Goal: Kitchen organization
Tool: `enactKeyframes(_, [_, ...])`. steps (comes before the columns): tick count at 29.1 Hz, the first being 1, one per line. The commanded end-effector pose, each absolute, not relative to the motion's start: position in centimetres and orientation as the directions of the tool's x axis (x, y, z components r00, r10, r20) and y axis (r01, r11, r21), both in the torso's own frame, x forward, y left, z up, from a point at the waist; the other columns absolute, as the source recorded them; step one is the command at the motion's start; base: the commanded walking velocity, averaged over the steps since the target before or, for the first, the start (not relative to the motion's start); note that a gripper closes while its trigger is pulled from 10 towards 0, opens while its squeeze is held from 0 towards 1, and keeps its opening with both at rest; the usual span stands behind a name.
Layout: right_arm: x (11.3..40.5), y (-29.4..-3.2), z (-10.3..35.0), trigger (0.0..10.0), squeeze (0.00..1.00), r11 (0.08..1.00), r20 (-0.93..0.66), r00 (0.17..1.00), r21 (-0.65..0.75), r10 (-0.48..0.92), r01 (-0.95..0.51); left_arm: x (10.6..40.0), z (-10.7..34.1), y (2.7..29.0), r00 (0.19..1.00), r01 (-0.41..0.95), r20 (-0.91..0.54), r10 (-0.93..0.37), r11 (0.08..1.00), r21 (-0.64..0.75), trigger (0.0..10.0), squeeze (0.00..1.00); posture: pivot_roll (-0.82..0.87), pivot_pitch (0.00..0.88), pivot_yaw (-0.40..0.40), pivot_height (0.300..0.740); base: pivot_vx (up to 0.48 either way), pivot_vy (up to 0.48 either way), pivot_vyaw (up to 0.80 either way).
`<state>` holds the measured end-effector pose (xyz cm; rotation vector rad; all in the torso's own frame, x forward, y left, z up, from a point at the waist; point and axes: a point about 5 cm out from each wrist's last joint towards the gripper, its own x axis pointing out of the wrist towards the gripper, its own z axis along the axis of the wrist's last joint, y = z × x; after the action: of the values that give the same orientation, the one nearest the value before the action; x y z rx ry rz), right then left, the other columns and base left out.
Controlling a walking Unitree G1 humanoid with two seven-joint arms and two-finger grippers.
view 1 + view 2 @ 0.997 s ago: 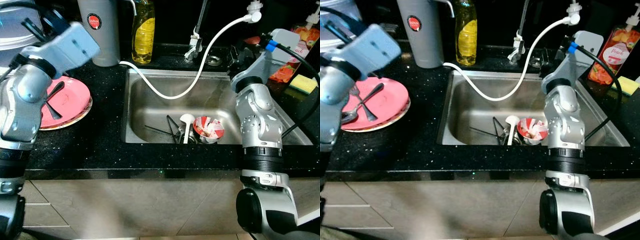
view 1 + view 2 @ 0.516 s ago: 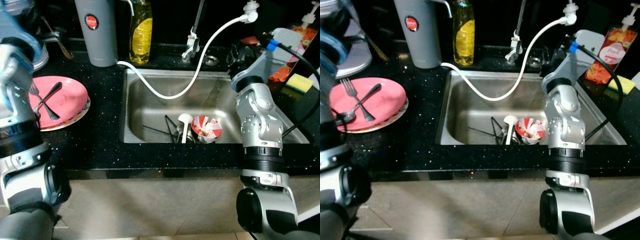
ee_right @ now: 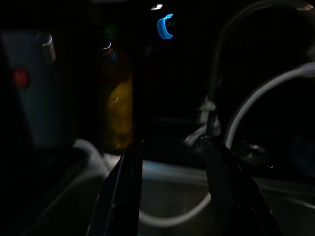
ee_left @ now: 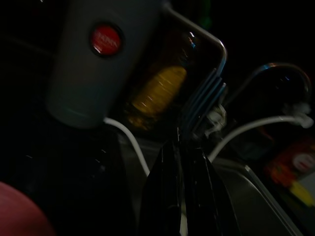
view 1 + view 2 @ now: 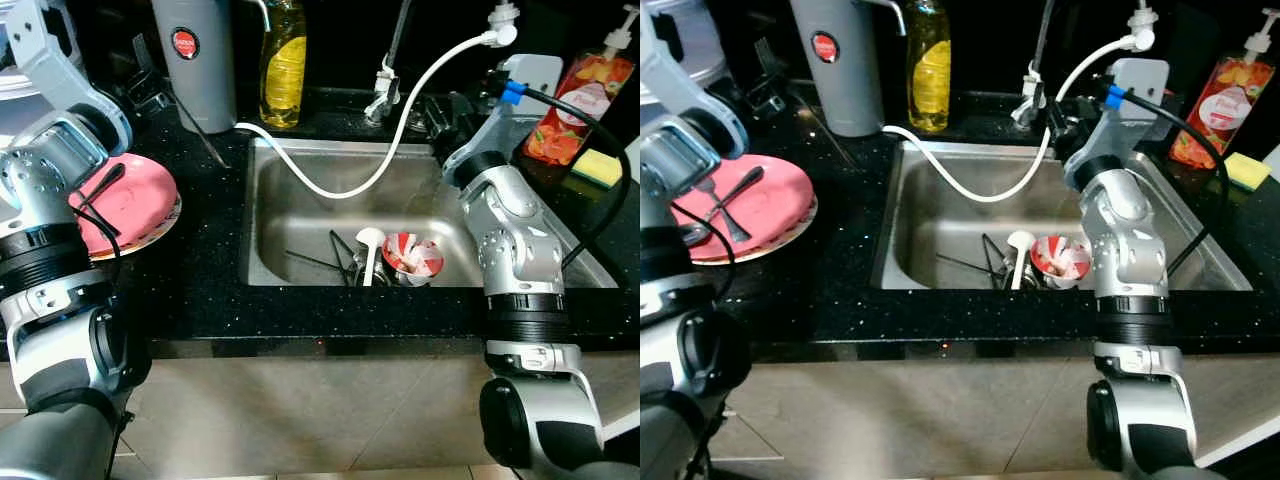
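While we stand before the steel sink (image 5: 300, 215), our left end effector (image 5: 150, 88) hangs above the black tabletop (image 5: 200, 285) to the sink's left, clenched on a fork (image 4: 203, 101) whose tines show beyond the closed black fingers in the left wrist view. Our right end effector (image 5: 445, 112) hovers over the sink's far right corner, near the faucet (image 5: 385, 80), its fingers (image 3: 123, 191) spread apart and holding nothing. Left of the sink sits a pink plate (image 5: 770, 215) carrying a spoon (image 5: 725, 210) and another fork (image 5: 725, 215). Down in the sink lie a white ladle (image 5: 368, 250), a red-and-white cup (image 5: 413, 257) and dark utensils (image 5: 335, 258). Behind the sink's left corner stand a grey thermos (image 5: 195, 60) and a yellow soap bottle (image 5: 282, 60); a white hose (image 5: 400, 135) loops across the basin.
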<state>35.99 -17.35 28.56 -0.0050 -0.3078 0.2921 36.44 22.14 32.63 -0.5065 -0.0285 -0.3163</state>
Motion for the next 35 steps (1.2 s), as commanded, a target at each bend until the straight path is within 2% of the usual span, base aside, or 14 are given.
enactKeyframes(1, [35.7, -16.7, 27.9, 10.0, 0.00, 0.933, 0.250, 0.899, -0.076, 0.361, -0.353, 36.7, 32.5, 21.0, 0.934, 0.345, 0.093, -0.344, 0.806, -0.481, 10.0, 0.00, 0.25, 0.000, -0.057, 0.740, 0.000, 0.000, 0.00])
enactKeyframes(2, [34.9, -16.5, 27.0, 10.0, 0.00, 0.878, 0.177, 0.861, -0.144, 0.476, -0.456, 36.9, 32.2, 20.3, 0.925, 0.361, 0.077, -0.372, 0.798, -0.483, 10.0, 0.00, 0.24, 0.000, -0.054, 0.740, 0.000, 0.000, 0.00])
enactKeyframes(3, [33.3, -16.5, 26.3, 10.0, 0.00, 0.794, 0.129, 0.787, -0.194, 0.603, -0.577, 37.1, 31.7, 19.5, 0.916, 0.373, 0.052, -0.398, 0.797, -0.476, 10.0, 0.00, 0.23, 0.000, -0.052, 0.740, 0.000, 0.000, 0.00])
enactKeyframes(7, [31.7, -17.7, 25.7, 10.0, 0.00, 0.723, 0.085, 0.726, -0.219, 0.683, -0.655, 37.3, 30.9, 18.5, 0.897, 0.391, 0.008, -0.442, 0.786, -0.479, 10.0, 0.00, 0.23, 0.000, -0.050, 0.740, 0.000, 0.000, 0.00])
enactKeyframes(11, [31.4, -20.3, 25.4, 10.0, 0.00, 0.757, 0.069, 0.762, -0.202, 0.644, -0.621, 37.5, 30.0, 16.8, 0.852, 0.439, -0.044, -0.521, 0.758, -0.483, 10.0, 0.00, 0.23, 0.000, -0.051, 0.740, 0.000, 0.000, 0.00])
enactKeyframes(14, [31.4, -21.1, 25.3, 10.0, 0.00, 0.771, 0.063, 0.779, -0.208, 0.624, -0.602, 37.7, 29.7, 16.2, 0.839, 0.451, -0.056, -0.541, 0.749, -0.485, 10.0, 0.00, 0.23, 0.000, -0.051, 0.740, 0.000, 0.000, 0.00])
enactKeyframes(19, [31.0, -23.9, 25.5, 10.0, 0.00, 0.808, 0.014, 0.829, -0.233, 0.558, -0.540, 38.9, 28.6, 13.4, 0.791, 0.491, -0.118, -0.600, 0.738, -0.462, 10.0, 0.00, 0.22, 0.000, -0.055, 0.740, 0.000, 0.000, 0.00])
enactKeyframes(23, [31.0, -24.6, 25.4, 10.0, 0.00, 0.809, -0.020, 0.839, -0.253, 0.544, -0.531, 39.5, 28.2, 12.4, 0.785, 0.489, -0.149, -0.601, 0.750, -0.445, 10.0, 0.00, 0.22, 0.000, -0.055, 0.740, 0.000, 0.000, 0.00])
enactKeyframes(30, [31.8, -26.7, 26.1, 10.0, 0.00, 0.861, -0.027, 0.905, -0.297, 0.425, -0.413, 40.4, 27.7, 9.0, 0.749, 0.536, -0.153, -0.645, 0.725, -0.433, 10.0, 0.00, 0.21, 0.000, -0.050, 0.740, 0.000, 0.000, 0.00])
enactKeyframes(34, [32.1, -26.5, 26.8, 10.0, 0.00, 0.871, 0.004, 0.911, -0.295, 0.412, -0.393, 40.6, 27.0, 7.7, 0.728, 0.542, -0.175, -0.663, 0.712, -0.445, 10.0, 0.00, 0.20, 0.000, -0.040, 0.740, 0.000, 0.000, 0.00])
enactKeyframes(35, [32.3, -25.7, 27.2, 10.0, 0.00, 0.861, 0.018, 0.900, -0.299, 0.436, -0.412, 40.4, 26.2, 6.8, 0.707, 0.560, -0.208, -0.676, 0.715, -0.418, 10.0, 0.00, 0.18, 0.000, -0.032, 0.740, 0.000, 0.000, 0.00])
